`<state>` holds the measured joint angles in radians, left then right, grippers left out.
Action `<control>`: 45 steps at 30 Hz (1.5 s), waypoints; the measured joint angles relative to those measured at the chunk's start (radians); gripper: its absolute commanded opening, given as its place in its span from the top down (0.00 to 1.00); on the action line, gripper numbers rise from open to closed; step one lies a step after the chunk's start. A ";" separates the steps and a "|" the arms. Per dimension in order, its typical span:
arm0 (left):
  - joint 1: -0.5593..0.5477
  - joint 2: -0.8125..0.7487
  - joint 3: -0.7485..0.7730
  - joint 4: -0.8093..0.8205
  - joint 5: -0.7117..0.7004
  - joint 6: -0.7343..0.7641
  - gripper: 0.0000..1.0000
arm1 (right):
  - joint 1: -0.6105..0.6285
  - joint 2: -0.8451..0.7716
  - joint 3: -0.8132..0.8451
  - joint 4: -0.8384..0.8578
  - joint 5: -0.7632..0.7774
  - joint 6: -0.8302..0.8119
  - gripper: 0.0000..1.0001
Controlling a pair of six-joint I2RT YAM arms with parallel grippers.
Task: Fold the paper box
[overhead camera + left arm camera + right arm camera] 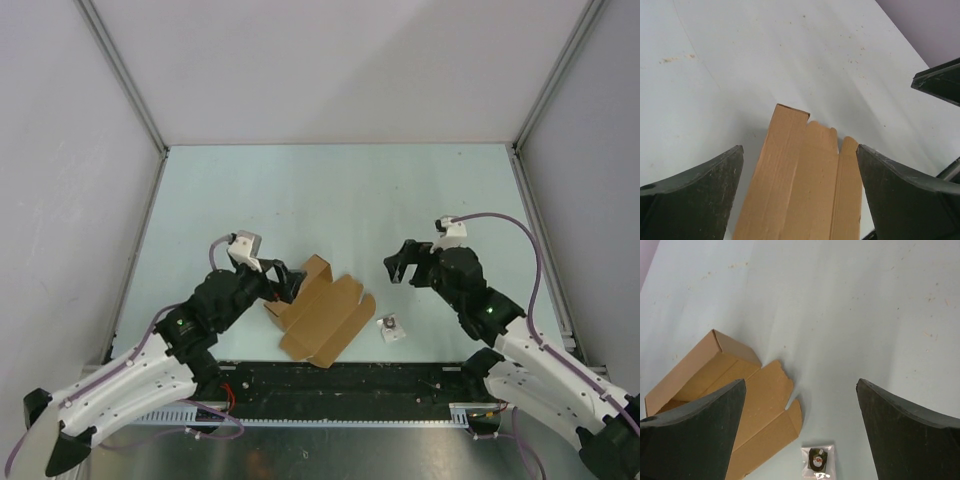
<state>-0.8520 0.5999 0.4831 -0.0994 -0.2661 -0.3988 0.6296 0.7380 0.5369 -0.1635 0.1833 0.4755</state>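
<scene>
Brown cardboard, partly folded, lies near the 6 o'clock edge of the pale table in the overhead view. This is the paper box, with a raised wall at its 11 o'clock end and flat flaps running toward 5 o'clock.

From above we see the left gripper at the box's 10 o'clock corner, but we cannot tell there whether it touches the cardboard. Its wrist camera shows more. The left gripper is spread wide, the box runs up between the two fingers, and table shows on either side of the cardboard.

The right gripper hangs at the box's 2 o'clock, well apart from it. Its own camera shows it spread too, with cardboard flaps and the small packet in view between the fingers. In that view the box sits at 8 o'clock with its hollow inside visible, which the left wrist view does not show.

A small white packet lies just beside the flaps at 3 o'clock. The right wrist view shows a dark item inside the packet.
</scene>
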 measured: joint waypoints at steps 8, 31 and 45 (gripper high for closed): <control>-0.048 -0.064 0.003 -0.137 -0.020 -0.169 0.01 | -0.003 0.082 0.000 -0.080 -0.010 0.018 0.14; -0.505 -0.024 -0.017 -0.291 -0.241 -0.605 0.02 | -0.069 0.446 -0.132 0.226 -0.438 0.002 0.37; -0.507 -0.056 -0.029 -0.300 -0.263 -0.615 0.02 | -0.069 0.572 -0.165 0.412 -0.543 0.019 0.52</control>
<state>-1.3594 0.5442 0.4538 -0.3996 -0.5293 -1.0138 0.5602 1.3102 0.3721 0.2489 -0.3599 0.4942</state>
